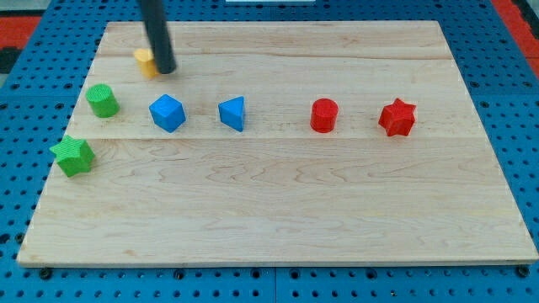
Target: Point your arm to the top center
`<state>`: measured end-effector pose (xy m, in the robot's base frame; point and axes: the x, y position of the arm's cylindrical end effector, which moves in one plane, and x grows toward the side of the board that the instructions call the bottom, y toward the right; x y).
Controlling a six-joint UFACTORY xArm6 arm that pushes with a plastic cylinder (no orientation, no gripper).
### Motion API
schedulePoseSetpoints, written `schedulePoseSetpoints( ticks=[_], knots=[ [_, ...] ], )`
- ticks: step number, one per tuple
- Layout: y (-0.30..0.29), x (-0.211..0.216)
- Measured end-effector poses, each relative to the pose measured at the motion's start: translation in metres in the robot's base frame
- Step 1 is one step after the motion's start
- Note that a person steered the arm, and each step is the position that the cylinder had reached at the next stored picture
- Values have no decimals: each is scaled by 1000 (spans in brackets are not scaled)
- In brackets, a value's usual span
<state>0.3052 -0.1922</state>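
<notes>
My dark rod comes down from the view's top left and its tip (pixel 165 70) rests on the wooden board (pixel 278 210) near the upper left. The tip stands right next to a small yellow block (pixel 145 61), which is partly hidden behind the rod on its left. Below the tip lies a row of blocks: a green cylinder (pixel 103 100), a blue cube-like block (pixel 167 113), a blue triangular block (pixel 232 113), a red cylinder (pixel 323 114) and a red star (pixel 397 117). A green star (pixel 73 156) lies at the left edge.
The board lies on a blue pegboard surface (pixel 518 101) that surrounds it on all sides. A red area (pixel 17 21) shows at the view's top left corner.
</notes>
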Motion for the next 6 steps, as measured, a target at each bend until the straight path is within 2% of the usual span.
schedulePoseSetpoints(
  ticks=[1,2,4,5,6],
  knots=[
    [-24,0],
    [36,-8],
    [138,-113],
    [175,-112],
    [272,-112]
  ],
)
